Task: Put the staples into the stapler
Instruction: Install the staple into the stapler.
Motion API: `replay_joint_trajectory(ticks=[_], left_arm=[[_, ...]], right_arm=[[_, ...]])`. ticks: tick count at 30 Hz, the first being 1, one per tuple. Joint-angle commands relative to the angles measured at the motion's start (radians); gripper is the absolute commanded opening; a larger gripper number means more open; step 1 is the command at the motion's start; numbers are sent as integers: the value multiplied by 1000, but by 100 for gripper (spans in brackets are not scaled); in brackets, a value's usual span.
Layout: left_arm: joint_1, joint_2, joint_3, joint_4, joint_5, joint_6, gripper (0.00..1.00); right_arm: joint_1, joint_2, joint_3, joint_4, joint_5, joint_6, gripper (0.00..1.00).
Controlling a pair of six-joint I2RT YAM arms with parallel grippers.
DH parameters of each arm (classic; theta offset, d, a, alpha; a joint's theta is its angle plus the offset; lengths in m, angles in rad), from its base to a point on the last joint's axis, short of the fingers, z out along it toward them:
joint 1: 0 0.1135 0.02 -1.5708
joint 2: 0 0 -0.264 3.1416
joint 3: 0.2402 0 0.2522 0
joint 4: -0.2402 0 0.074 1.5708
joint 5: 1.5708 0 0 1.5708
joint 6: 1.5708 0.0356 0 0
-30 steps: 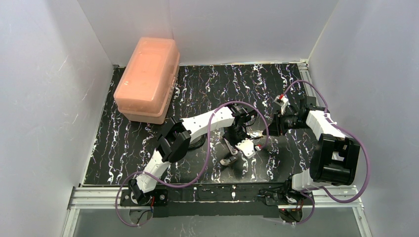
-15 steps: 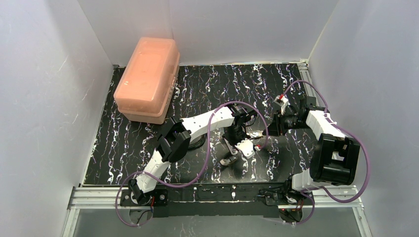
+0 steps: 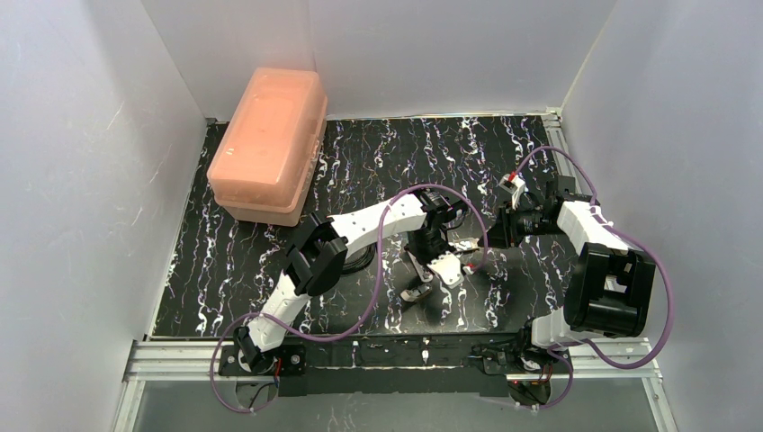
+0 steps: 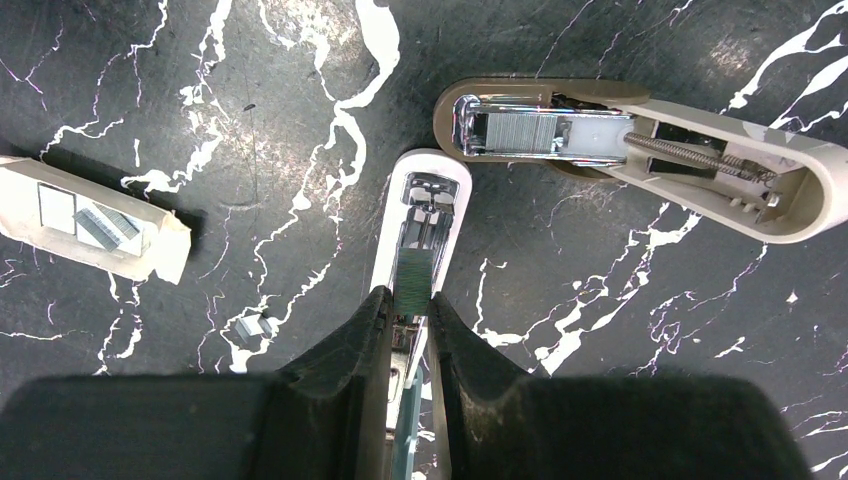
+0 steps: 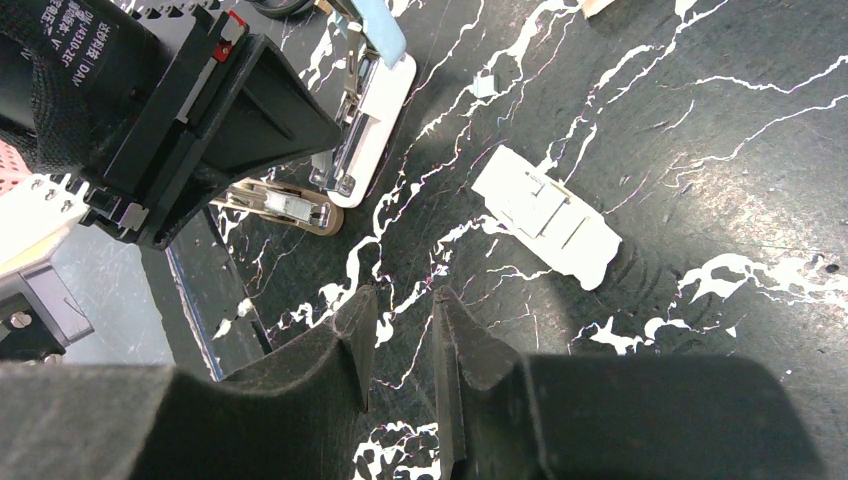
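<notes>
Left tool (image 4: 408,303): clenched on the staples (image 4: 412,275), strip poised over the channel of the stapler (image 4: 455,200), which lies open on the bench (image 4: 250,90). Right tool (image 5: 402,312): slightly parted, empty. Keep your strip parallel to the channel; lower it fully before releasing.

white print on the black motor housing (image 5: 75,45), seen upside down in the right wrist view, reads partly "4310"; the rest is too small to read.
</notes>
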Motion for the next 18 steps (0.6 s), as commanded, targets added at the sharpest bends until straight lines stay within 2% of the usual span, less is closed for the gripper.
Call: replay_joint_trajectory(ticks=[1, 18], left_arm=[[11, -80, -4, -39, 12, 19, 0], [11, -92, -30, -39, 31, 34, 0]], right_arm=[[-5, 3, 38, -23, -22, -18, 35], [-4, 3, 37, -23, -22, -19, 35]])
